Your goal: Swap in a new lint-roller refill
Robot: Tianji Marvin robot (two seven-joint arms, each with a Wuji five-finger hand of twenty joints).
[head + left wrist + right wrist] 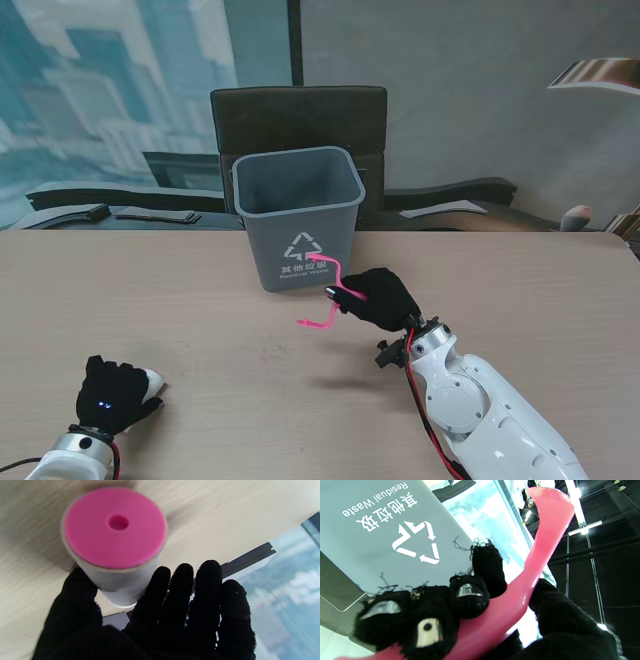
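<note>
At centre frame, just in front of the grey bin (298, 215), the pink roller handle (330, 295) is gripped by the right hand (383, 298). At lower left, the refill roll (113, 545) is between the left hand's open fingers on the counter (200, 320).

Refill roll (113, 545) blurred, base behind fingers (160, 590); handle (520, 600) end cut off.
</note>
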